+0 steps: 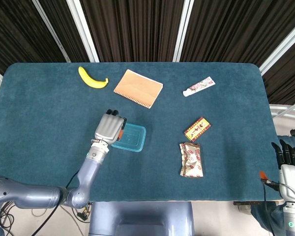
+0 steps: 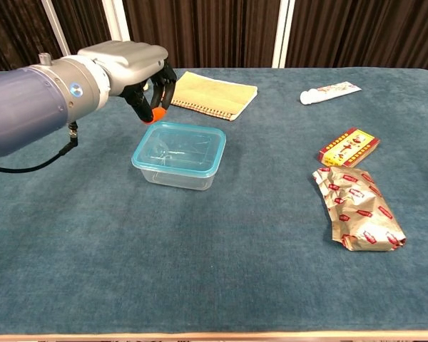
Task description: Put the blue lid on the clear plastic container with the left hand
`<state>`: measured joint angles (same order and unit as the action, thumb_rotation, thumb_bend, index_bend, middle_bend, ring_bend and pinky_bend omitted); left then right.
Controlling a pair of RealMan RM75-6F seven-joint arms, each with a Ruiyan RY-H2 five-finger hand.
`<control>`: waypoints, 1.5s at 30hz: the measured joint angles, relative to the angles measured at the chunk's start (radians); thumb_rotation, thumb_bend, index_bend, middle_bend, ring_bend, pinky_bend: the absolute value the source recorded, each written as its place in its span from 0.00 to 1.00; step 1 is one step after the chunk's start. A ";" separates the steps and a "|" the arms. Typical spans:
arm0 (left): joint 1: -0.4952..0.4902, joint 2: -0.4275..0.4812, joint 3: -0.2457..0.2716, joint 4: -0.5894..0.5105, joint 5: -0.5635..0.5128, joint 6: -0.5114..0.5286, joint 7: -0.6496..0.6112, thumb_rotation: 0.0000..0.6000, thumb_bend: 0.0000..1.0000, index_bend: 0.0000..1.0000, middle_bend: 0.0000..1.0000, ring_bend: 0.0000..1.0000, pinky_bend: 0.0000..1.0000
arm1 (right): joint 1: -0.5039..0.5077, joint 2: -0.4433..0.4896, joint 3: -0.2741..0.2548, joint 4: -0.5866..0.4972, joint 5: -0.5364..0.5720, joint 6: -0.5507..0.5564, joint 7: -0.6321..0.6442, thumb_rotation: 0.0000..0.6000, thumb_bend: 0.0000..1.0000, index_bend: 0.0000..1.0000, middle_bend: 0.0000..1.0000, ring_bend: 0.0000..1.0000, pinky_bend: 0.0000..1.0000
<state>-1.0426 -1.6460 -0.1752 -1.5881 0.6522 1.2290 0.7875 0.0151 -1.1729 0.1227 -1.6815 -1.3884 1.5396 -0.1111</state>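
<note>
The clear plastic container (image 1: 129,137) stands near the middle of the table, and its blue lid (image 2: 180,154) sits flat on its rim. My left hand (image 1: 109,127) hovers just above and to the left of the container, apart from it. Its fingers (image 2: 157,82) are curled in and hold nothing; an orange tip shows on one of them. My right hand (image 1: 287,155) hangs off the table's right edge with its dark fingers straight and nothing in them.
A banana (image 1: 92,78) and a tan notebook (image 1: 138,87) lie at the back left. A white tube (image 1: 198,86) lies at the back right. A red packet (image 1: 197,129) and a crumpled foil bag (image 1: 191,159) lie right of the container.
</note>
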 measured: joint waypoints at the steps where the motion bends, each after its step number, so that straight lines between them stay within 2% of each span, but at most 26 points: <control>1: 0.000 -0.007 -0.001 0.013 0.002 0.000 0.003 1.00 0.49 0.65 0.58 0.25 0.25 | 0.000 0.000 0.000 0.000 0.001 -0.001 0.001 1.00 0.29 0.10 0.03 0.03 0.00; 12: -0.003 -0.071 -0.009 0.138 0.016 -0.063 0.015 1.00 0.49 0.65 0.57 0.25 0.24 | 0.001 0.002 0.004 -0.004 0.015 -0.009 0.006 1.00 0.29 0.10 0.03 0.04 0.00; 22: -0.031 -0.137 -0.064 0.262 0.059 -0.168 -0.071 1.00 0.49 0.65 0.56 0.25 0.23 | 0.000 0.006 0.007 -0.012 0.031 -0.016 0.010 1.00 0.29 0.10 0.03 0.04 0.00; 29: -0.081 -0.197 -0.097 0.327 0.058 -0.205 -0.042 1.00 0.49 0.65 0.56 0.25 0.23 | -0.001 0.008 0.010 -0.016 0.037 -0.015 0.015 1.00 0.29 0.10 0.03 0.04 0.00; 40: -0.115 -0.285 -0.098 0.421 0.047 -0.207 0.033 1.00 0.49 0.65 0.55 0.25 0.22 | -0.002 0.011 0.015 -0.024 0.052 -0.018 0.018 1.00 0.29 0.10 0.03 0.03 0.00; 45: -0.116 -0.298 -0.099 0.437 0.045 -0.205 0.055 1.00 0.49 0.65 0.56 0.25 0.22 | -0.001 0.014 0.012 -0.023 0.048 -0.023 0.022 1.00 0.29 0.10 0.03 0.03 0.00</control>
<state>-1.1589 -1.9438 -0.2742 -1.1512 0.6977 1.0238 0.8420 0.0143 -1.1589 0.1344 -1.7048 -1.3409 1.5163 -0.0890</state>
